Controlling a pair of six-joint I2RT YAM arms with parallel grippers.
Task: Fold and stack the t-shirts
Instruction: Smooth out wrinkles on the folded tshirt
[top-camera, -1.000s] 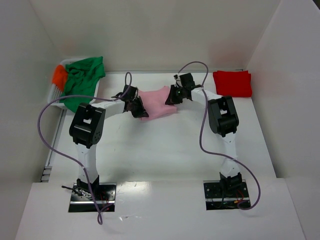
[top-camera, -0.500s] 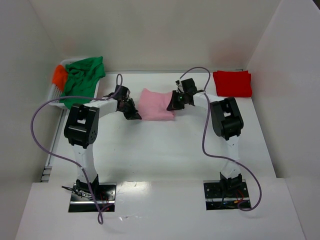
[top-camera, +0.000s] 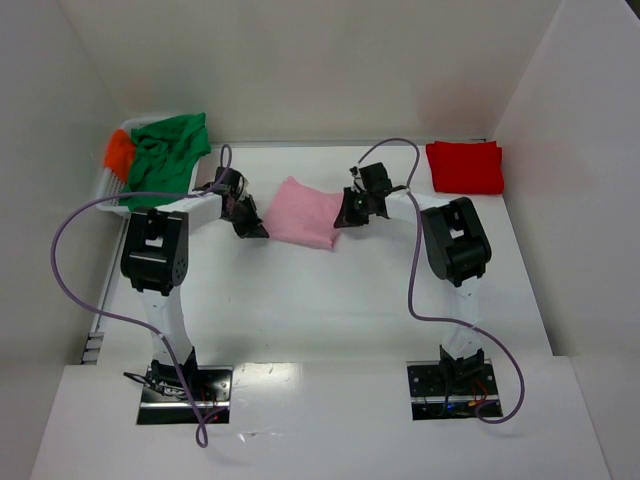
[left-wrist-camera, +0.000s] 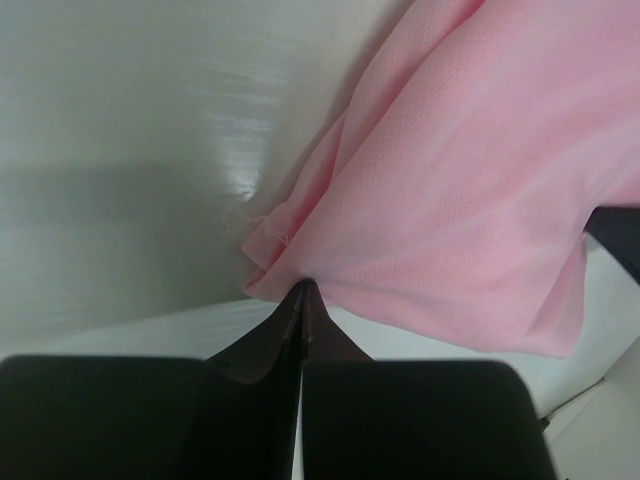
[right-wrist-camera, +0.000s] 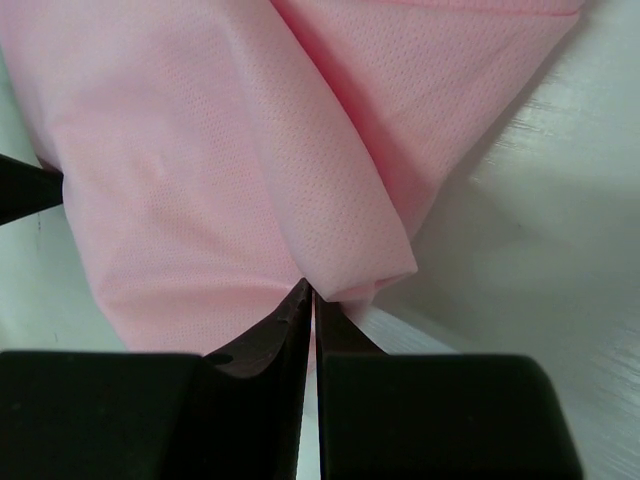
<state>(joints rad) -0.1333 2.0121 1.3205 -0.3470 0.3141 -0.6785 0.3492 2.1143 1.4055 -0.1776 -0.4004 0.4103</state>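
I have the left gripper (left-wrist-camera: 303, 292) and right gripper (right-wrist-camera: 312, 295) each pinching opposite edges of the folded pink t-shirt (top-camera: 303, 210) on the table (top-camera: 330, 290), likely so it stays flat for stacking on the red t-shirt (top-camera: 465, 167).

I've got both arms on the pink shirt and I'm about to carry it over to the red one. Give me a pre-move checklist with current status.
1. Left gripper shut on one edge of the pink t-shirt: ok.
2. Right gripper shut on the opposite folded corner: ok.
3. Each pinch holds every layer: cannot tell; only the outer cloth shows.
4. Pink t-shirt folded into a compact bundle, no sleeve trailing in the top view: ok.
5. Red t-shirt lies folded flat at the far right, nothing on it: ok.
6. Green t-shirt and orange t-shirt heaped at the far left, not caught in either gripper: ok.
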